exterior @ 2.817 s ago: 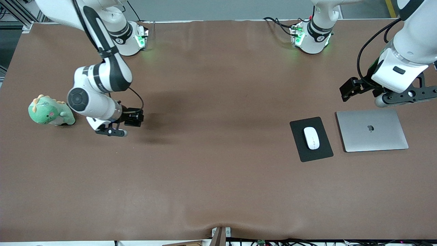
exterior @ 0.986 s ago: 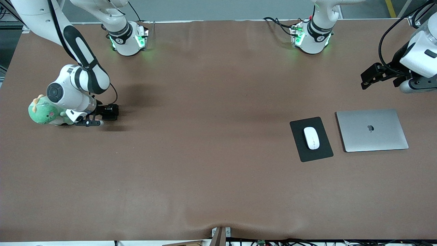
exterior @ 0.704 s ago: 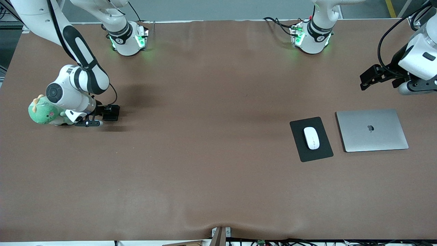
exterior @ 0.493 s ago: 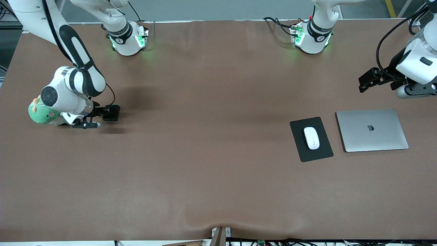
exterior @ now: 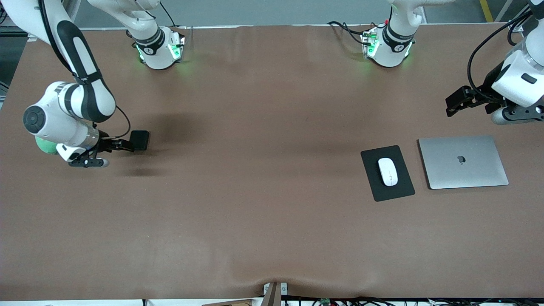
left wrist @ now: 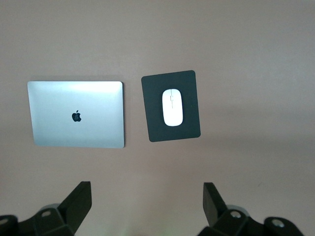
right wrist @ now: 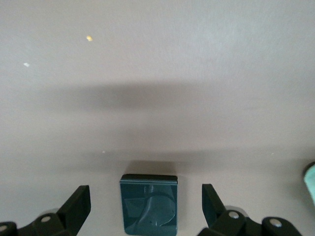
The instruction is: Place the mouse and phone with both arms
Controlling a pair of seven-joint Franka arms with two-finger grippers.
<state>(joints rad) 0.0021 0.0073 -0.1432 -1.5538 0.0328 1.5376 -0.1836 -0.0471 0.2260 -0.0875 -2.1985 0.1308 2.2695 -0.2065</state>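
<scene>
We see phone (exterior: 140,140) flat on table (exterior: 263,212), right gripper (right wrist: 146,206) spread wide, empty, above it. Left gripper (left wrist: 147,209) also spread, empty, high near laptop (exterior: 463,162); mouse (exterior: 387,171) on mouse pad (exterior: 397,191).

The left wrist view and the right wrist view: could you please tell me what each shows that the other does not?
Only the left wrist view shows the white mouse on its black mouse pad, beside the closed silver laptop. Only the right wrist view shows the black phone lying between the open right gripper fingers, apart from both. Both show brown table and an open gripper; the left gripper holds nothing.
</scene>
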